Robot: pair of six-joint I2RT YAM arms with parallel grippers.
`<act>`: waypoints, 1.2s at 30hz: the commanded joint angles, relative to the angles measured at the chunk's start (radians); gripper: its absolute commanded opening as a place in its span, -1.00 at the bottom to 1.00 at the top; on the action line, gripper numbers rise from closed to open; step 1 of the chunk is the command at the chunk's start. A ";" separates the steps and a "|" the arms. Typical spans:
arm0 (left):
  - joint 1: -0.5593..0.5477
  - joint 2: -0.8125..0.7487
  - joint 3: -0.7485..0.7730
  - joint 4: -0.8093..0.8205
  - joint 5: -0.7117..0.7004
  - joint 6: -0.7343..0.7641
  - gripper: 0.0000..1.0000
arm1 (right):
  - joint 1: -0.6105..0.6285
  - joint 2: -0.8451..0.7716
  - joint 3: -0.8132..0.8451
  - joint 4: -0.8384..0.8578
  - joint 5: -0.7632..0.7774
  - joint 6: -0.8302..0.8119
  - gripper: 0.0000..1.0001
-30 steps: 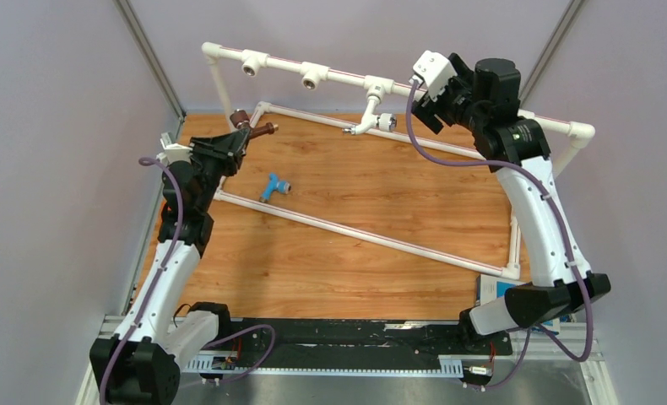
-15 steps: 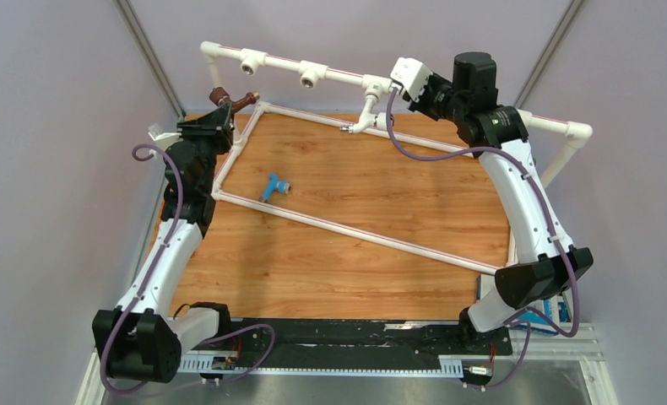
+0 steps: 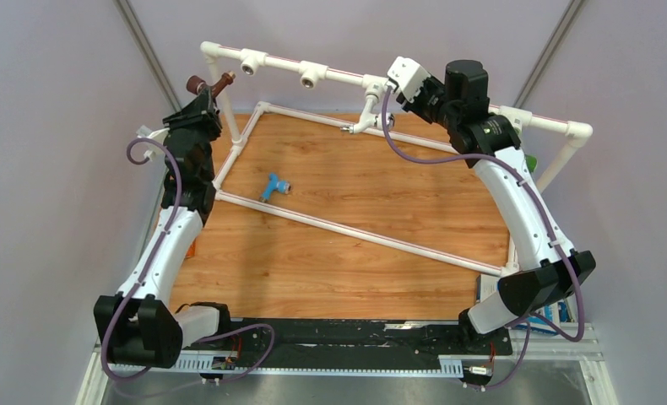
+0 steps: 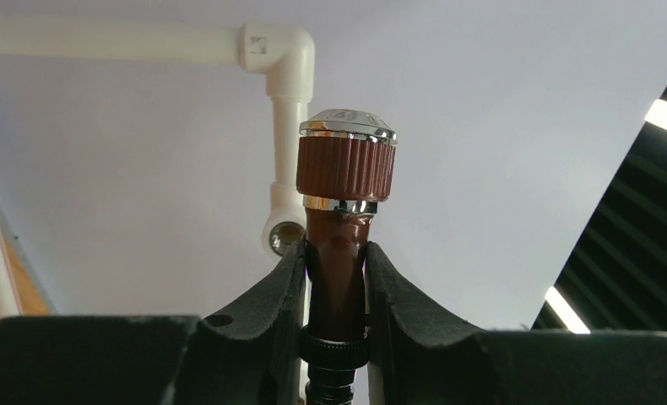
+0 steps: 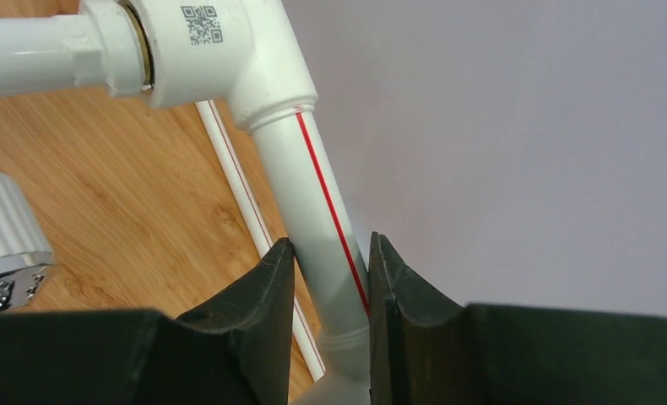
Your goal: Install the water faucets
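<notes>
Beside pipe frame's [image 4: 284, 59] far-left elbow, raised left gripper [image 4: 334, 253] pinches dark brown faucet [image 4: 345, 164], knob up per L-wrist cam only; right gripper [image 5: 330, 245], arm outstretched, clamps frame's rail.

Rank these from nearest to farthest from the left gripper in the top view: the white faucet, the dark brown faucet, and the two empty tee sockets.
1. Dark brown faucet: clamped in the left gripper.
2. Left empty tee socket: just right of it, on the pipe frame top rail.
3. Second empty tee socket: further right along the rail.
4. White faucet: farthest right, already screwed in.
</notes>
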 commanded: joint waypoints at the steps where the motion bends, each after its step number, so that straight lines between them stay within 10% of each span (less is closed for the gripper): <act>1: -0.002 0.015 0.090 0.033 -0.047 -0.031 -1.00 | 0.012 0.040 0.040 0.047 0.034 0.230 -1.00; 11: -0.002 -0.061 0.076 -0.025 -0.119 0.027 -1.00 | 0.074 0.108 0.210 0.042 0.065 0.290 -1.00; 36: 0.010 -0.040 0.027 -0.039 -0.125 0.046 -1.00 | 0.235 0.048 0.015 0.047 0.376 0.311 -1.00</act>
